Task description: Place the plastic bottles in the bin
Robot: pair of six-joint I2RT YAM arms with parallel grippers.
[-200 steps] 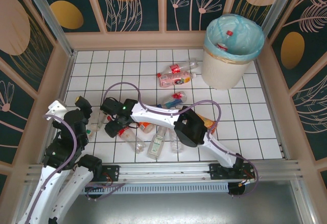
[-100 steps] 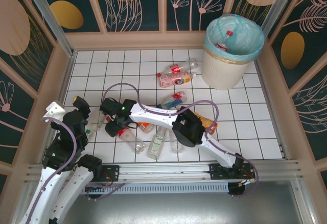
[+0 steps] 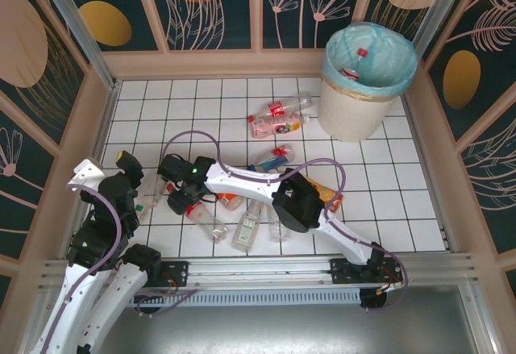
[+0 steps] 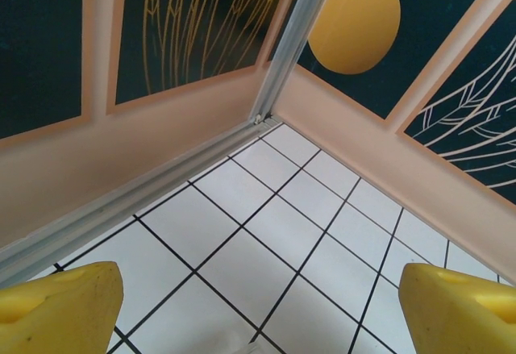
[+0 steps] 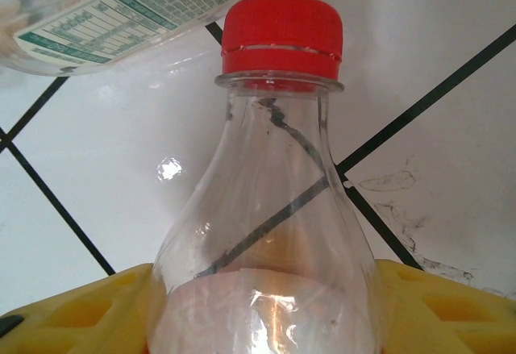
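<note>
Farthest left, the left pincer (image 3: 127, 164) hangs above the left edge of the white tiled surface (image 3: 201, 100). In its wrist view the yellow fingertips (image 4: 60, 301) stand wide apart, with bare tile between them and the far-left corner of the surface ahead. A small clear bottle (image 3: 149, 201) lies just right of it.

Next, the right arm stretches across from the near-right corner, and the right pincer (image 3: 181, 202) is down among the plastic bottles near the near edge. In its wrist view a clear red-capped bottle (image 5: 266, 209) sits between the yellow pads (image 5: 81, 310), its sides meeting both. I cannot tell whether they press it. A bottle with a green-printed label (image 5: 105, 23) lies just beyond the cap.

Right of the pincer, a clear bottle (image 3: 211, 223), a green-labelled bottle (image 3: 248, 226) and another clear one (image 3: 278, 226) lie side by side. A blue-and-red bottle (image 3: 274, 158) lies near the middle. Two pink and red-labelled bottles (image 3: 274, 120) lie toward the far edge. An orange bottle (image 3: 329, 195) is beside the arm's elbow.

Finally, the bin (image 3: 351, 112) stands in the far-right corner, with bottles (image 3: 355, 70) inside its teal liner.
</note>
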